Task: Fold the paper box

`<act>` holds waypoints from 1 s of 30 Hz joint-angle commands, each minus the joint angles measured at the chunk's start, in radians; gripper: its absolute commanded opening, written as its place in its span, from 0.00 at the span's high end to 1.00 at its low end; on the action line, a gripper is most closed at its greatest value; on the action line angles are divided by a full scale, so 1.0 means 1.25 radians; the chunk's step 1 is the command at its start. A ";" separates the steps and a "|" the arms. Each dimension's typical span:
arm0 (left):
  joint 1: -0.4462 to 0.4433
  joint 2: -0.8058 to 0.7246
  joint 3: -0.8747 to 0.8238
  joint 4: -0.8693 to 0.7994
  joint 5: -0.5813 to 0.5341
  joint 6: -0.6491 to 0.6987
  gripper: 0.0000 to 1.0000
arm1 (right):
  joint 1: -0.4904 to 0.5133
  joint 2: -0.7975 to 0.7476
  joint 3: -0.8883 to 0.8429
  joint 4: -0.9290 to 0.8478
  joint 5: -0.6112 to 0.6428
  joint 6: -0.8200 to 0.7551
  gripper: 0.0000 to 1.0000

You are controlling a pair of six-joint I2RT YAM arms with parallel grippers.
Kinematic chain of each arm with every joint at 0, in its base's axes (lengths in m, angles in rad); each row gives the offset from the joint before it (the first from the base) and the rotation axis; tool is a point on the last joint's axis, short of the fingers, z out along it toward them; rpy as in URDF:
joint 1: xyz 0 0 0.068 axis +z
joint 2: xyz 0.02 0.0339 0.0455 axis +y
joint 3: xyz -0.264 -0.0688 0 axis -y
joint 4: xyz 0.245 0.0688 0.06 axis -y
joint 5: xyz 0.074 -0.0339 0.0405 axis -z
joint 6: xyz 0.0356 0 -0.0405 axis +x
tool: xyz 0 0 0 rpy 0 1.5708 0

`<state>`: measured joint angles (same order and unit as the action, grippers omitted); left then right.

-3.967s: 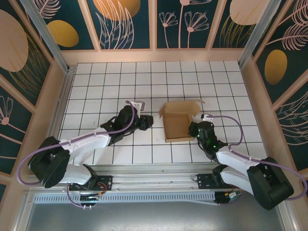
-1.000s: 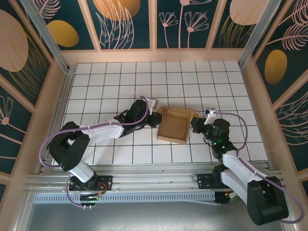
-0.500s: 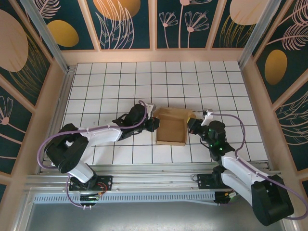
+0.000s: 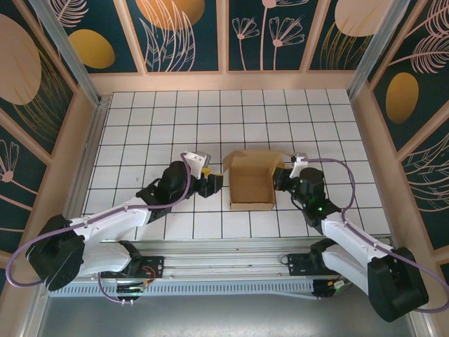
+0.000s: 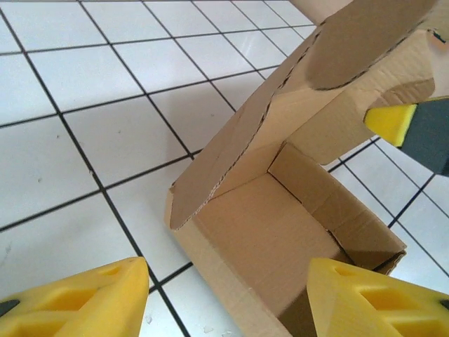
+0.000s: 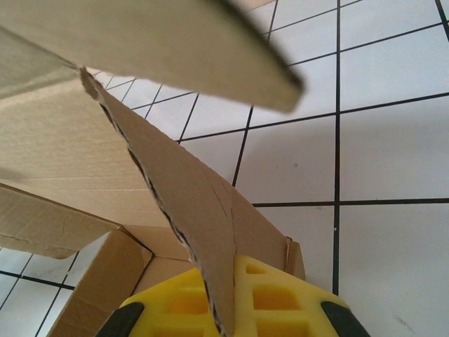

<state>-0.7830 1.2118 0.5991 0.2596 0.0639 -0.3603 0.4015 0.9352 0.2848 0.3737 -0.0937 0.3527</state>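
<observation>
A plain brown cardboard paper box (image 4: pixel 250 186) sits a little right of centre in the overhead view, on the white black-gridded tabletop (image 4: pixel 140 126). It is open upward, with a flap raised along its upper edge and another at its upper right corner. The left gripper (image 4: pixel 214 184) lies just beside the box's left wall, apart from it, with its arm stretching off to the lower left of the frame. In the left wrist view that gripper (image 5: pixel 228 309) is spread wide and holds nothing: its two yellow fingertips (image 5: pixel 84 302) sit in the bottom corners, and the paper box (image 5: pixel 266 239) stands between and beyond them, its bare floor and low inner walls in plain sight under a tall flap slanting to the upper right. The right gripper (image 4: pixel 279 180) meets the box's right side. In the right wrist view its yellow pads (image 6: pixel 287 302) are drawn together at the bottom centre – a thin, ragged-edged flap of the paper box (image 6: pixel 70 154) runs down between them (clamped, as far as the view shows). Another flap, blurred, crosses the top of that frame.
</observation>
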 commanded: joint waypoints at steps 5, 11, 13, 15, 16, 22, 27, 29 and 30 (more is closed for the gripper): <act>-0.002 0.101 0.089 0.002 -0.086 0.111 0.37 | 0.010 0.024 0.023 -0.035 0.007 -0.020 0.93; -0.001 0.176 0.155 0.022 -0.090 0.141 0.41 | 0.012 0.021 0.025 -0.037 0.005 -0.021 0.93; -0.002 0.202 0.176 0.014 -0.068 0.136 0.52 | 0.013 0.024 0.028 -0.037 0.004 -0.019 0.93; -0.002 0.213 0.187 0.016 -0.043 0.117 0.70 | 0.017 0.028 0.031 -0.040 0.007 -0.011 0.94; -0.002 0.218 0.195 0.011 -0.030 0.103 0.81 | 0.023 0.029 0.032 -0.040 0.013 -0.005 0.94; -0.002 0.262 0.221 -0.019 0.054 -0.033 1.00 | 0.059 0.052 0.042 -0.046 0.050 0.058 0.96; -0.003 0.261 0.169 0.029 0.098 -0.132 1.00 | 0.103 0.069 0.043 -0.040 0.066 0.097 0.97; -0.003 0.254 0.144 0.046 0.100 -0.149 1.00 | 0.112 0.075 0.042 -0.039 0.072 0.112 0.98; -0.003 0.251 0.132 0.046 0.098 -0.152 1.00 | 0.128 0.075 0.041 -0.041 0.077 0.118 0.98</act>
<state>-0.7677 1.5230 0.8097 0.3172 0.0723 -0.4702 0.5068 1.0069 0.3321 0.3729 0.0437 0.4484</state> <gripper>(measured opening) 0.043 0.056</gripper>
